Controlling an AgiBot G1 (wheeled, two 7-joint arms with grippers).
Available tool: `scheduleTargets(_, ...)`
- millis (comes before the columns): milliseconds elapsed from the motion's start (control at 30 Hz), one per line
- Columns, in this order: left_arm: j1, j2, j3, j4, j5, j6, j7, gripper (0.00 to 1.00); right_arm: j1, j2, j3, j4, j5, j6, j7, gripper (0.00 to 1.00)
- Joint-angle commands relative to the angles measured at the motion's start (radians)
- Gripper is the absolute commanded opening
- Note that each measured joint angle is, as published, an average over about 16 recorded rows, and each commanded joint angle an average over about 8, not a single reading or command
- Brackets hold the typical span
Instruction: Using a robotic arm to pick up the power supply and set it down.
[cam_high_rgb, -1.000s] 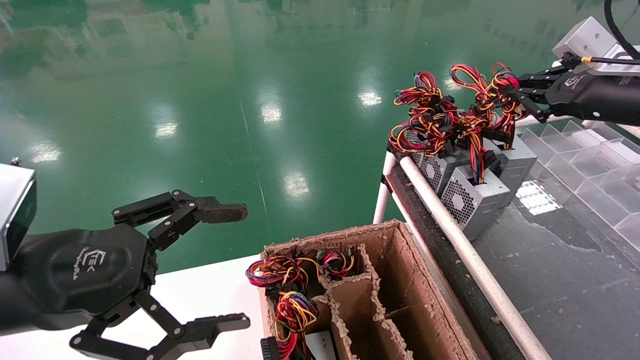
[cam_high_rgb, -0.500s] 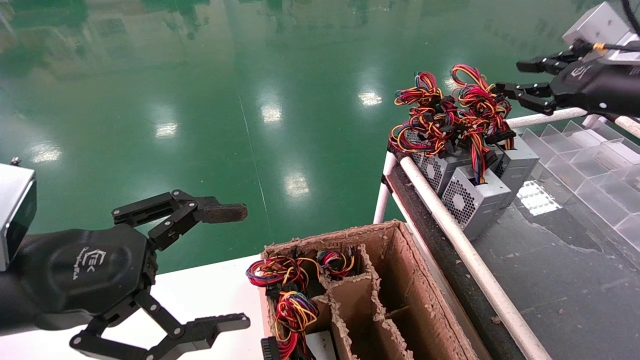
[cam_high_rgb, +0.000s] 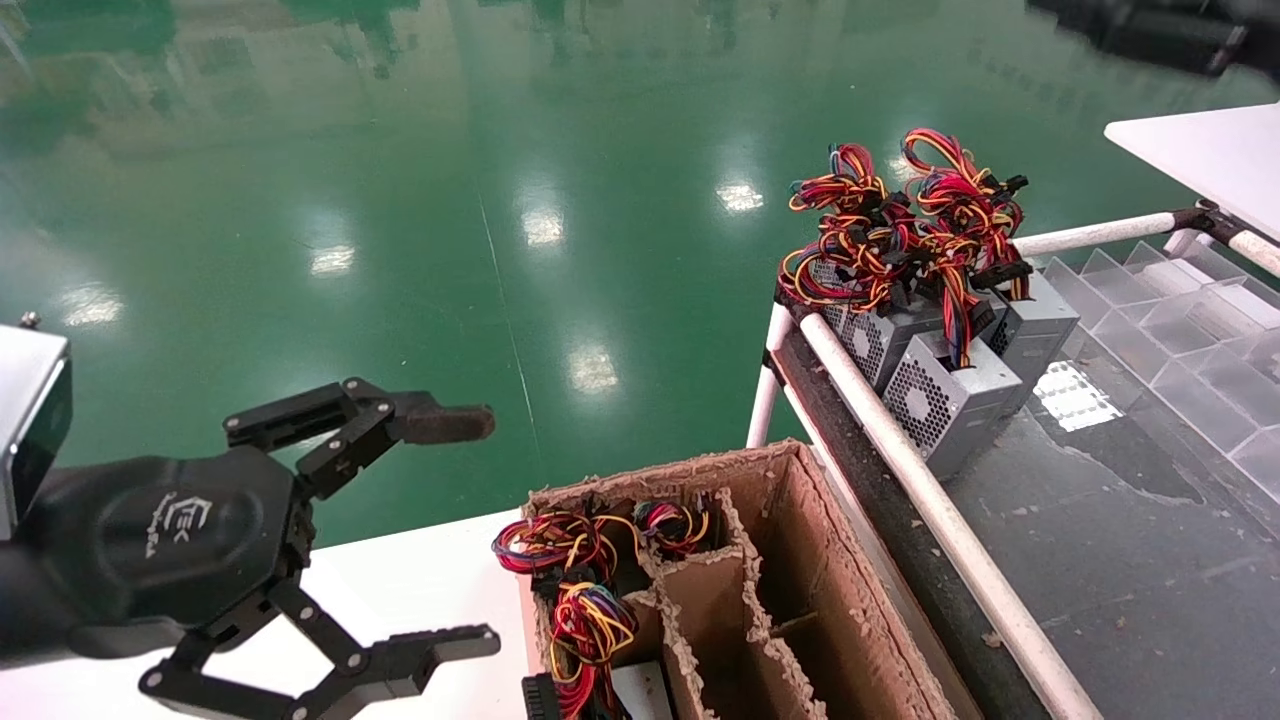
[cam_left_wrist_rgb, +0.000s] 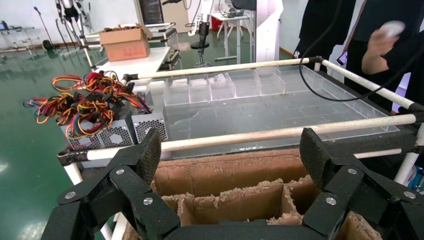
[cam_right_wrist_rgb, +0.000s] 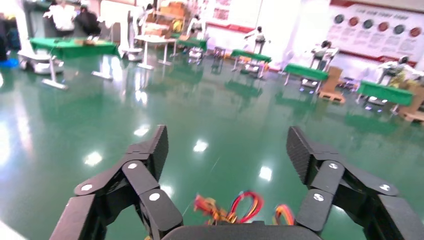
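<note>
Since a second ago my right gripper (cam_right_wrist_rgb: 227, 155) has let go of the wire bundle and lifted up and away; on the head camera only a dark blur of it shows at the top right corner, and its wrist camera shows both ribbed black fingers spread wide with nothing between them, looking out over glossy green floor with a few wire loops just below.

Going left to right, my left gripper (cam_high_rgb: 480, 530) hangs parked high on the left over the white table (cam_high_rgb: 420, 590), its linkage fingers wide apart, the upper pad worn and brownish. Next comes the cardboard box (cam_high_rgb: 800, 560), torn and fuzzy along its divider edges, with coils of red, yellow and orange wire in its left compartments and the tall right compartment showing only bare cardboard. Beyond it a white tube rail (cam_high_rgb: 900, 460) edges a dark bench top. The power supply (cam_high_rgb: 945, 400), a grey sheet-metal brick with a perforated vent face, stands at the front of a cluster of alike units against that rail, its tangled wire bundle (cam_high_rgb: 960, 215) rising free, well apart from either gripper.
</note>
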Motion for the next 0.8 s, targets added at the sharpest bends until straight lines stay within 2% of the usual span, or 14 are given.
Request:
scheduleTargets(33,0.0,0.0,0.0,0.0,0.0,0.0,0.0,1.0,-0.028,0.009,0.007,0.04,0.017,-0.01,0.016,1.0)
scheduleTargets(700,0.0,0.0,0.001,0.0,-0.001,0.0,0.001,1.0,-0.338,0.096,0.064,0.478,0.168,-0.085,0.174,1.0)
scheduleTargets(800,-0.001,0.0,0.001,0.0,-0.001,0.0,0.001,1.0,-0.361,0.103,0.068,0.511,0.179,-0.091,0.185,1.0)
